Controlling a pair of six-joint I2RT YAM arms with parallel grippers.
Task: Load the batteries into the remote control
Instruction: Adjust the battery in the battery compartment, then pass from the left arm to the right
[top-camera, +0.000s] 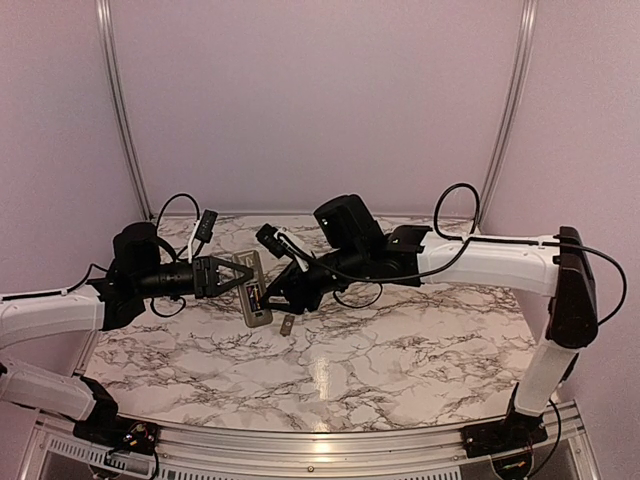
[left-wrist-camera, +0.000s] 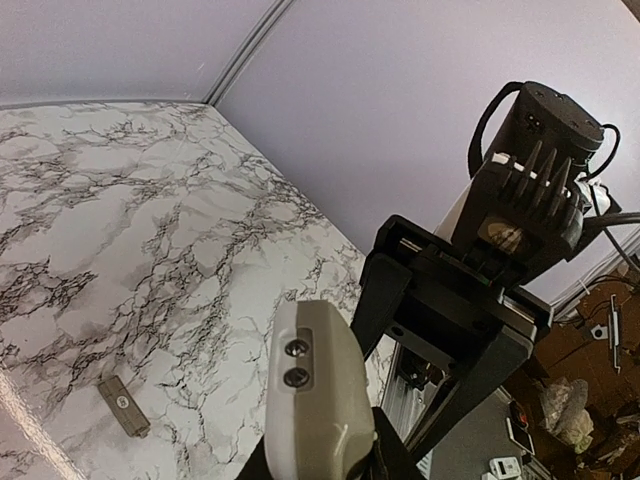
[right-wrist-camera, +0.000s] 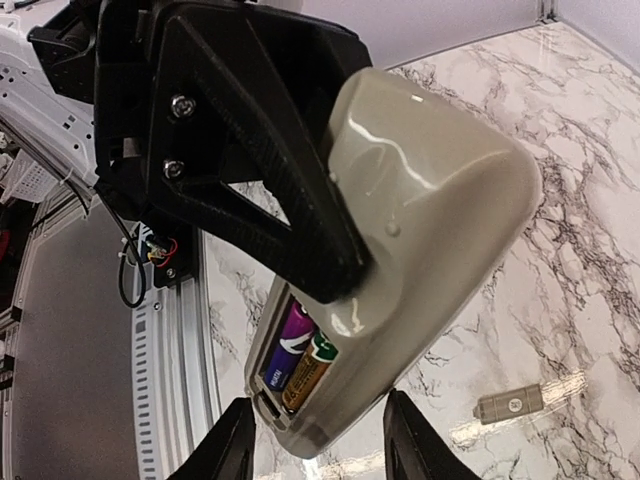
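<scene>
Two batteries, one dark purple and one gold with a green tip, sit side by side in the open bay of the remote control. That end of the remote hangs right between the fingertips of the right gripper. So loading-wise I'd say the cells are in, and what's left is seating them properly and closing up.

The left gripper is clamped on the remote's body, with one black finger lying across the grey back just above the bay. It holds the remote up off the marble table, back side turned toward the other arm. Makes sense as a holding jig — bay exposed, nothing blocking it.

The right fingers are spread apart on either side of the bay end, gripping nothing as far as I can see. My guess is they're placed there to nudge the cells down.

A small grey cover lies flat on the table, off to one side of the right fingers and well apart from the remote. It looks like the bay lid — within reach of that arm, I'd guess.
</scene>
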